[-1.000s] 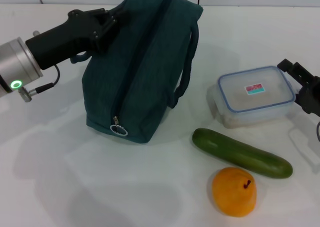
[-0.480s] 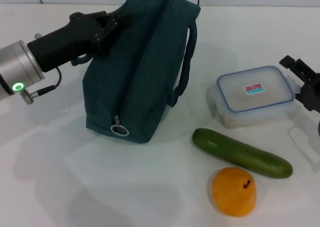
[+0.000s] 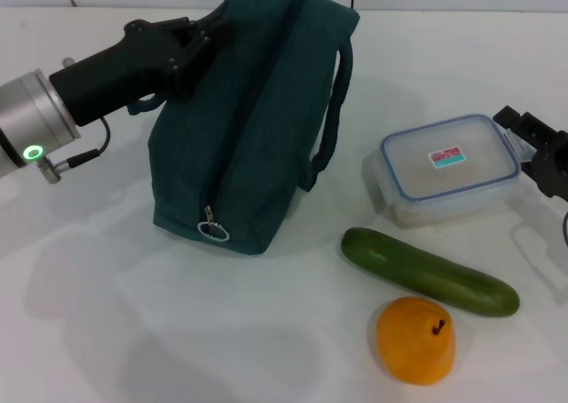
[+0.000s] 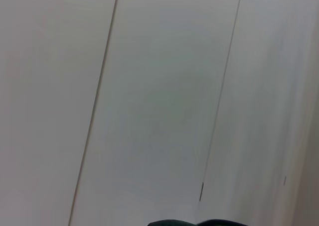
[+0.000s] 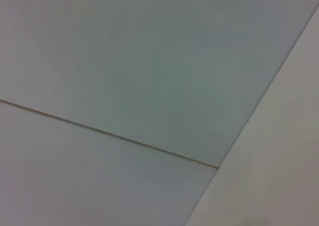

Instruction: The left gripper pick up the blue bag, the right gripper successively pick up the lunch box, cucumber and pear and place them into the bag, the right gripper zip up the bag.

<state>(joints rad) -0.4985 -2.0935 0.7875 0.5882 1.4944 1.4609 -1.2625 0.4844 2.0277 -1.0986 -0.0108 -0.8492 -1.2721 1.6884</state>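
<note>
The blue bag (image 3: 253,119) stands on the white table in the head view, zipper shut, its ring pull (image 3: 213,232) at the near end. My left gripper (image 3: 197,37) is at the bag's upper left side, shut on the fabric by a handle. The lunch box (image 3: 448,168) lies right of the bag. My right gripper (image 3: 532,150) is at the box's right end, open, with one finger (image 3: 513,119) by the far right corner. The cucumber (image 3: 430,272) lies in front of the box. The pear (image 3: 415,339) sits in front of the cucumber.
The white table (image 3: 106,314) stretches bare in front of the bag. A wall runs along the table's back edge. Both wrist views show only pale wall panels; a dark sliver (image 4: 194,222) shows at the edge of the left wrist view.
The lunch box has slid a little to the left and away, with my right gripper against its right end. The bag and my left gripper have barely moved.
</note>
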